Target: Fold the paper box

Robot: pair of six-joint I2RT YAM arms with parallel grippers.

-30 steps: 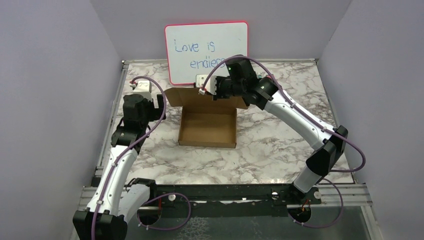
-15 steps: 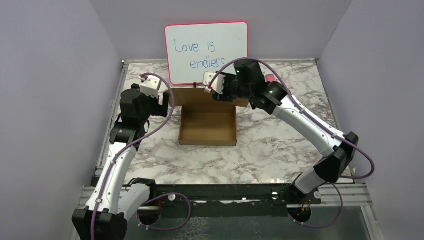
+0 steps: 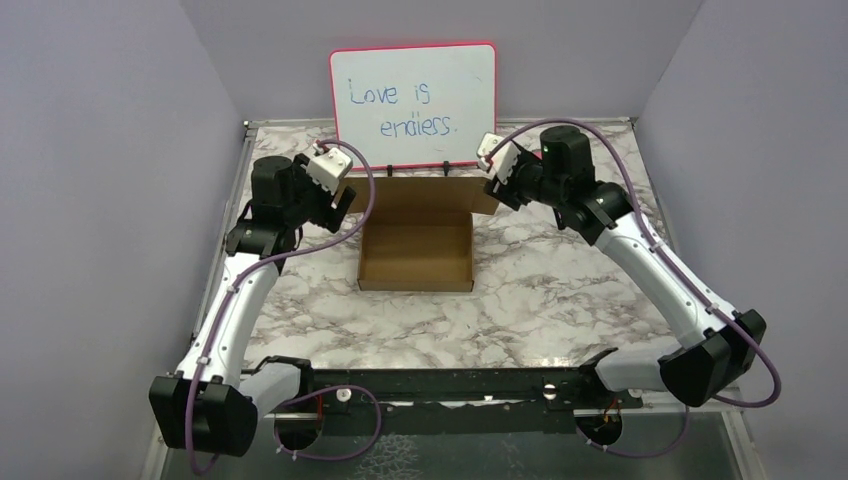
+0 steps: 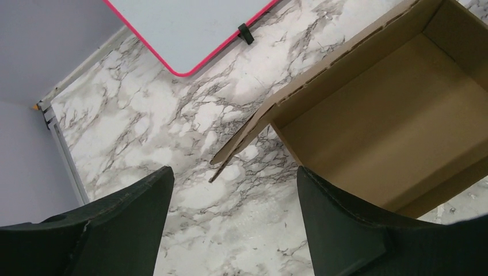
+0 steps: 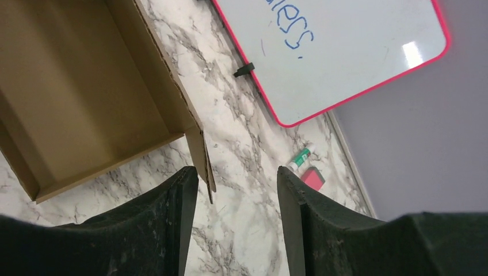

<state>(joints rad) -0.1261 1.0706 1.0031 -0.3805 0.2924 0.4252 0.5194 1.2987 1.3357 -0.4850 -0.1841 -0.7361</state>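
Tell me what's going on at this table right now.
The robot is folding a paper box. Its tray is formed and open, with the lid panel and small corner flaps at the back not yet folded in. The left end effector and right end effector hover open at the two rear corners, holding nothing.

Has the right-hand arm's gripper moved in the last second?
Yes. The right gripper has swung rightward in the top view, from below the middle of the pink-framed whiteboard to its lower right corner, away from the brown cardboard box.
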